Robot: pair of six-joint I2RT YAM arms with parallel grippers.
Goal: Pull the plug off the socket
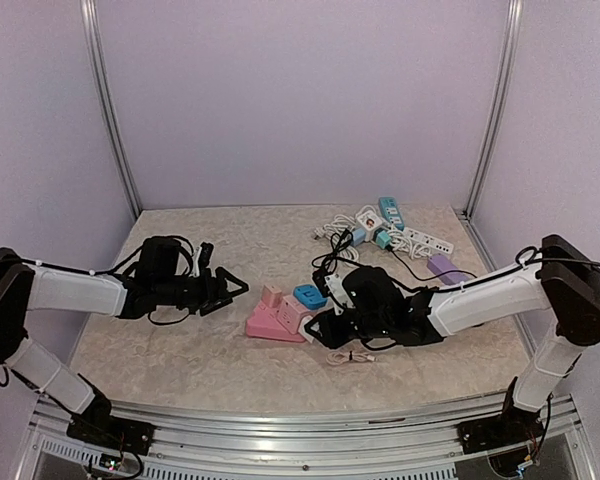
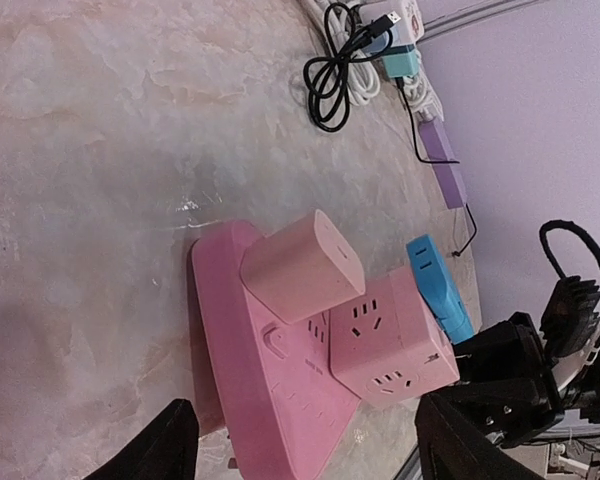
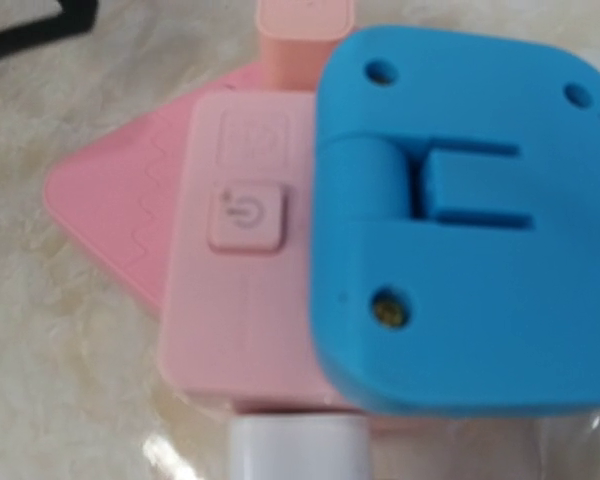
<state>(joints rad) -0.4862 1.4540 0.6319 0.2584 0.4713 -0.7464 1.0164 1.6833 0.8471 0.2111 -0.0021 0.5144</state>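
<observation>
Starting left: your left gripper [image 1: 230, 292] hangs with its jaws wide apart and nothing between them, just beside the pink socket block [image 1: 265, 325]. That block lies mid-table, somewhat toward the near edge. The pink plug [image 2: 300, 265] is seated on its left part: a hard, smooth, round-cornered plastic cube, likely light and slippery. Take it across two flat sides, low down, and pull straight along the pins. The block looks light too and will probably lift unless pinned. A blue plug [image 1: 309, 295] sits at the block's right part. Your right gripper [image 1: 330, 322] is at the block's right end; its jaws are hidden, so you cannot tell their state.
</observation>
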